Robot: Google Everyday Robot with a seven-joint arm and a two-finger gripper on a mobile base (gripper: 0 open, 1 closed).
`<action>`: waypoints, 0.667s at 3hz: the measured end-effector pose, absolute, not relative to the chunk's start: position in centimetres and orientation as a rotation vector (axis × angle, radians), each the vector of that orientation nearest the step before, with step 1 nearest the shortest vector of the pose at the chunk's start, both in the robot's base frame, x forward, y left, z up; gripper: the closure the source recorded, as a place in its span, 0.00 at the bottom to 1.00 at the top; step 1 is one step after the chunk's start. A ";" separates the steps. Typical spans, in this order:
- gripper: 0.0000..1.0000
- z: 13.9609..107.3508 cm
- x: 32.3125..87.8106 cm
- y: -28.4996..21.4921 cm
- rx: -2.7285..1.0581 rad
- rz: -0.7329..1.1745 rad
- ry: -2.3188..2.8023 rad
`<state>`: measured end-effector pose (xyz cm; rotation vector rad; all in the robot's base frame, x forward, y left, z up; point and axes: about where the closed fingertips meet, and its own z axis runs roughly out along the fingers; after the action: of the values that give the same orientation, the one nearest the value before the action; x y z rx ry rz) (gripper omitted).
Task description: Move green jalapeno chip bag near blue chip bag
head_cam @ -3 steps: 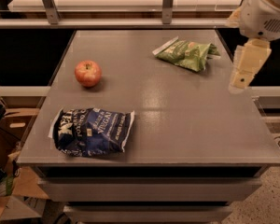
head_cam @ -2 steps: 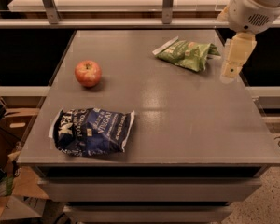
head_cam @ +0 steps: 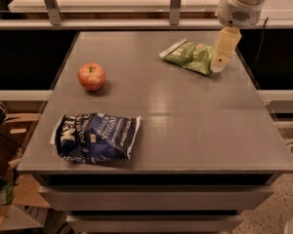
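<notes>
The green jalapeno chip bag [head_cam: 188, 55] lies flat at the far right of the grey table [head_cam: 185, 126]. The blue chip bag [head_cam: 95, 137] lies near the front left corner, white lettering up. My gripper [head_cam: 219, 66] hangs from the arm at the top right, pointing down, right at the green bag's right end and overlapping its edge. It holds nothing that I can see.
A red apple [head_cam: 92, 76] stands on the left side of the table, behind the blue bag. The table's right edge is just right of the gripper. A rail and counter run along the back. Cardboard boxes [head_cam: 10, 179] sit on the floor at left.
My gripper has moved left and further back over the table, from beyond the right edge to the green bag's right end. The bags and the apple have not moved.
</notes>
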<state>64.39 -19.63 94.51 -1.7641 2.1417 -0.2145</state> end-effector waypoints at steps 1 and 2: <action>0.00 94.5 64.4 -19.6 -1.764 -0.214 2.142; 0.00 94.4 65.6 -19.3 -1.701 -0.220 2.179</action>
<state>65.59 -19.27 94.35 -1.7009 2.1795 -0.2197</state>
